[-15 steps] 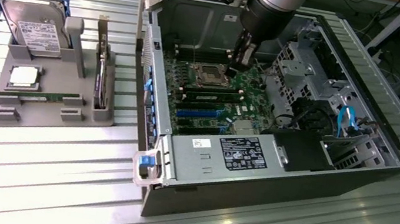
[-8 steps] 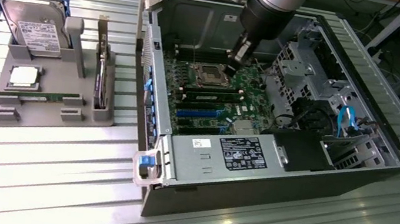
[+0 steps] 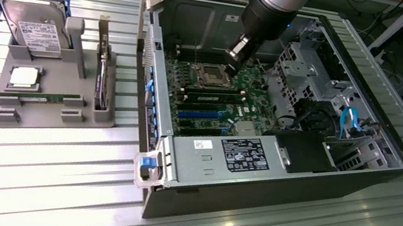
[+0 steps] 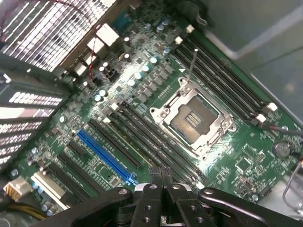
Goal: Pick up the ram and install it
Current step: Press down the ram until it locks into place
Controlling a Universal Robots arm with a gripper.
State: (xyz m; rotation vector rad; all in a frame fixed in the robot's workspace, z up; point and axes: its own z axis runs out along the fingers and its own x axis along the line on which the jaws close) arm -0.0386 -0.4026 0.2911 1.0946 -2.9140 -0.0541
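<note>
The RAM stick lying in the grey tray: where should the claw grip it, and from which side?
Grip the RAM mid-length, across its thin faces, coming from above. It stands on edge in the tray with its long top edge free, and the holder blocks at both ends hem it in. The claw is shut over the motherboard, holding nothing.

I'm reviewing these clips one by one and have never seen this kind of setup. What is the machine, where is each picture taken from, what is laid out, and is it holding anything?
The machine is a single robot arm whose gripper hangs inside an open computer case on a metal table. One picture comes from a camera off the arm; the other from a camera on its wrist, looking down past the shut, empty gripper at the motherboard and its empty processor socket. On the exterior view's left, a grey tray holds a hard drive, a silver processor chip and a green ram stick. Another stick appears already seated on the board.
</note>
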